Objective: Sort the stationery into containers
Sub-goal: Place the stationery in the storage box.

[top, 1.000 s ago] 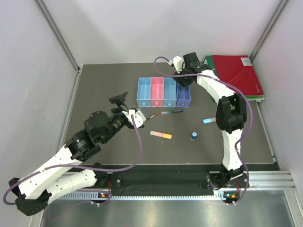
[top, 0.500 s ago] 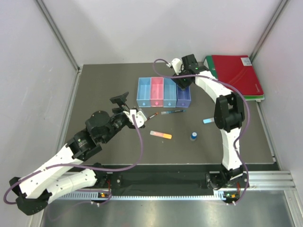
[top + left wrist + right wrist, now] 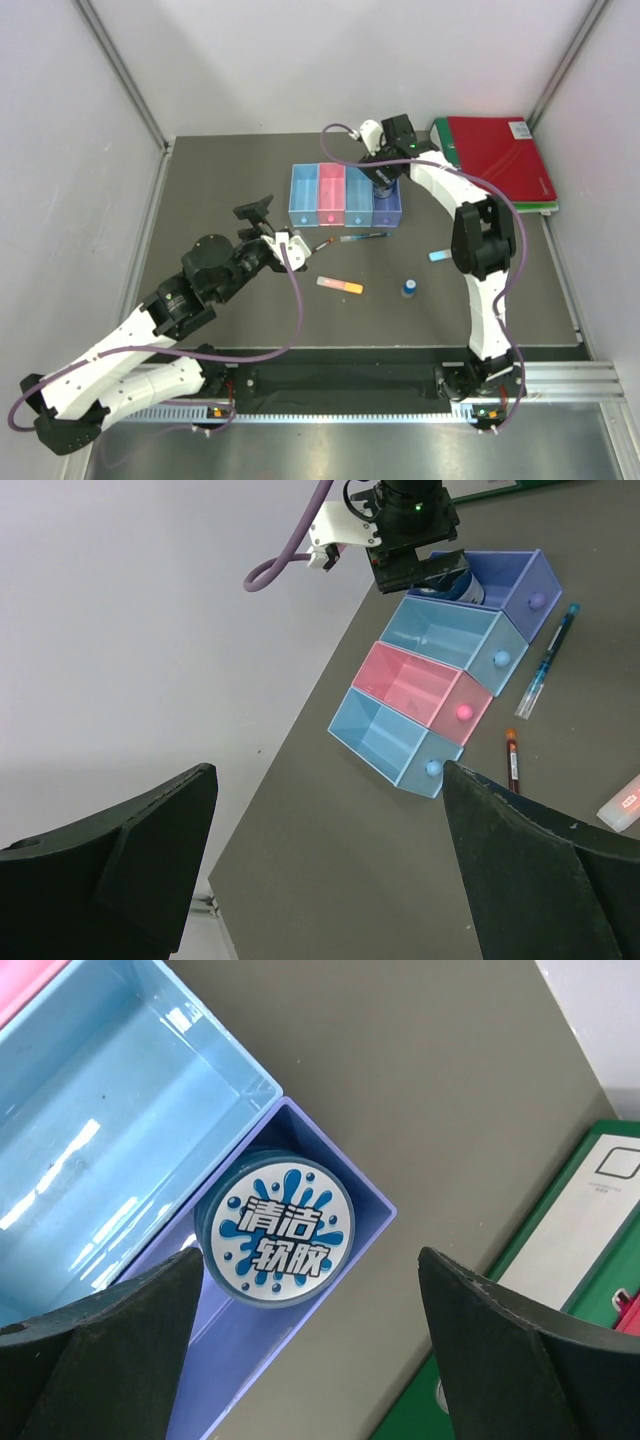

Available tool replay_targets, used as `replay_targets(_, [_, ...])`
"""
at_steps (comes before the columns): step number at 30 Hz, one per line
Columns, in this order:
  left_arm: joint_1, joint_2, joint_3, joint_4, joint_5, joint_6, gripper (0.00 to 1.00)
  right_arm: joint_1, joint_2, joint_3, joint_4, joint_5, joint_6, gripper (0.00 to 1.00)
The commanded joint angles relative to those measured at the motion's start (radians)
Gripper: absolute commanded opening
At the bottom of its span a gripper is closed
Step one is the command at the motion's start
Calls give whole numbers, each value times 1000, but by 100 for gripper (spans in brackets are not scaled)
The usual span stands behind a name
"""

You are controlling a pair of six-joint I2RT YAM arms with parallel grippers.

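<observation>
My right pincer [image 3: 310,1252] hangs over the far end of the purple bin [image 3: 260,1360] with its jaws spread wide and nothing in them. The round blue jar [image 3: 280,1232] lies label-up in the bin's far corner, below the jaws and, as far as I can tell, touched by neither finger. I judge it a stiff, light plastic tub with a smooth lid. If it needs lifting, I would take it across its side walls, though it sits so close to the corner that there is little room for a finger.

My left pincer [image 3: 328,768] is also fully open and empty, held above the table [image 3: 220,190] just left of the row of bins [image 3: 345,215].

The rest lies loose on the table in front of the bins:
- **Pens:** the red pen [image 3: 322,245] and the dark pen [image 3: 364,237] are close to the bin fronts. I expect them to be thin, rigid and quick to roll, so I would pinch each across its barrel near the middle.
- **Bars:** the pink-orange bar [image 3: 340,286] and the light blue bar [image 3: 438,255] look small, flat and light, best held across the narrow width.
- **Bottle:** the little blue-capped bottle [image 3: 409,289] would probably topple at a nudge. I would close on its body from above.
</observation>
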State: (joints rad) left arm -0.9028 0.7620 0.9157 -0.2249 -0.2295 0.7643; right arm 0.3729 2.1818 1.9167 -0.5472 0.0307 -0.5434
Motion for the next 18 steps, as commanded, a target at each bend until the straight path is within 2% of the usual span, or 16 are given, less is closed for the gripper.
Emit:
replay_targets(1, [4,-4,-9,61,6,-5,99,18,-85,-11,78,24,-9,88])
replay_targets(5, [4,-3,9,55,1,1,99,23,-146,-19,72,37,-16,88])
replay_targets(10, [4,2,57,-43,41,7,99,41,-304,-59,-77,-92,-30,88])
replay_targets(15, [4,-3,51,-203,125,43,99,86,-529,-221,-276,-172,-88,89])
replay_targets(18, [4,-12,9,-180,118,43,99,107,-663,-376,-313,-147,-102,89])
